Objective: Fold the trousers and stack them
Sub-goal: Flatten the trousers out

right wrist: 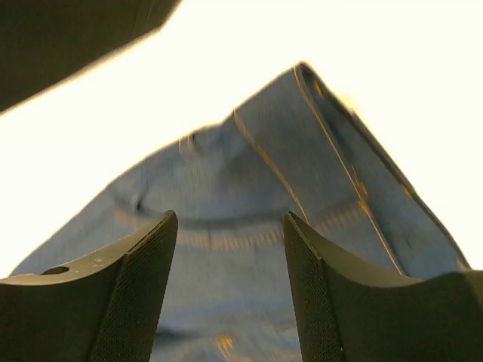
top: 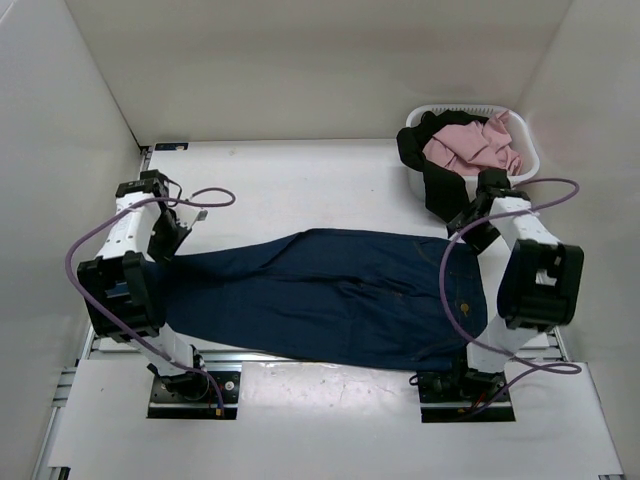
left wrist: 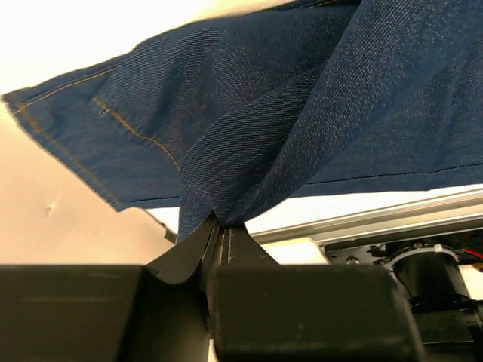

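The dark navy trousers [top: 330,295] lie lengthwise across the table, leg ends at the left and waist at the right. My left gripper [top: 172,243] is at the leg ends. In the left wrist view it [left wrist: 220,226] is shut on a pinched fold of the denim [left wrist: 264,113], which rises off the table in a tent. My right gripper [top: 472,222] is above the far waist corner. In the right wrist view it [right wrist: 230,226] is open and empty, with the denim and its orange stitching [right wrist: 249,196] below and between the fingers.
A white basket [top: 530,150] stands at the back right with a pink cloth [top: 470,145] in it and a black garment [top: 435,185] hanging over its near side, close to my right arm. White walls enclose the table.
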Robot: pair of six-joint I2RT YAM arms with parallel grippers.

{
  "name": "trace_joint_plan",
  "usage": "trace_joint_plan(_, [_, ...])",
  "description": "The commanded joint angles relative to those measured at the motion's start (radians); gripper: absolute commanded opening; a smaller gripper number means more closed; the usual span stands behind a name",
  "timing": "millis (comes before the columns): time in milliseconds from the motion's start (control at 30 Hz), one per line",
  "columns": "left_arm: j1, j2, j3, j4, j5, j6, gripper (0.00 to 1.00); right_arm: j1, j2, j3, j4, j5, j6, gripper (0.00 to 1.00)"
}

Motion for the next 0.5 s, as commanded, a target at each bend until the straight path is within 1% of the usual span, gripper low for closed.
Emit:
trace_joint_plan(0, [0.004, 0.022, -0.003, 0.011, 0.008, -0.019, 0.16, -0.001, 0.125, 0.045, 0.051, 0.047, 0.084, 0.64])
trace_joint_plan(33, [0.004, 0.032, 0.009, 0.011, 0.008, -0.030, 0.17, 0.010, 0.186, 0.073, 0.051, 0.068, 0.093, 0.64])
trace_joint_plan(167, [0.013, 0.099, 0.087, 0.033, 0.008, -0.053, 0.21, 0.047, 0.300, 0.118, 0.005, 0.140, 0.124, 0.64])
trace_joint_plan(200, [0.013, 0.113, 0.144, 0.033, 0.008, -0.066, 0.22, 0.047, 0.300, 0.108, 0.005, 0.140, 0.124, 0.62])
trace_joint_plan(233, [0.024, 0.127, 0.174, 0.033, 0.008, -0.067, 0.23, 0.047, 0.300, 0.092, 0.019, 0.140, 0.136, 0.58])
trace_joint_plan(267, [0.024, 0.153, 0.202, 0.033, 0.008, -0.080, 0.23, 0.047, 0.300, 0.063, 0.019, 0.140, 0.149, 0.53])
trace_joint_plan(300, [0.024, 0.165, 0.246, 0.045, 0.019, -0.080, 0.25, 0.047, 0.300, 0.053, 0.033, 0.140, 0.149, 0.44])
trace_joint_plan(333, [0.024, 0.179, 0.264, 0.054, 0.019, -0.090, 0.25, 0.047, 0.300, 0.053, 0.033, 0.153, 0.149, 0.23])
trace_joint_plan(367, [0.024, 0.194, 0.276, 0.066, 0.019, -0.100, 0.27, 0.047, 0.300, 0.053, 0.033, 0.153, 0.149, 0.14])
trace_joint_plan(433, [0.024, 0.242, 0.291, 0.126, -0.012, -0.122, 0.32, 0.047, 0.311, 0.065, 0.004, 0.153, 0.136, 0.02])
trace_joint_plan(467, [0.033, 0.259, 0.305, 0.148, -0.028, -0.137, 0.41, 0.047, 0.311, 0.076, 0.004, 0.153, 0.121, 0.00])
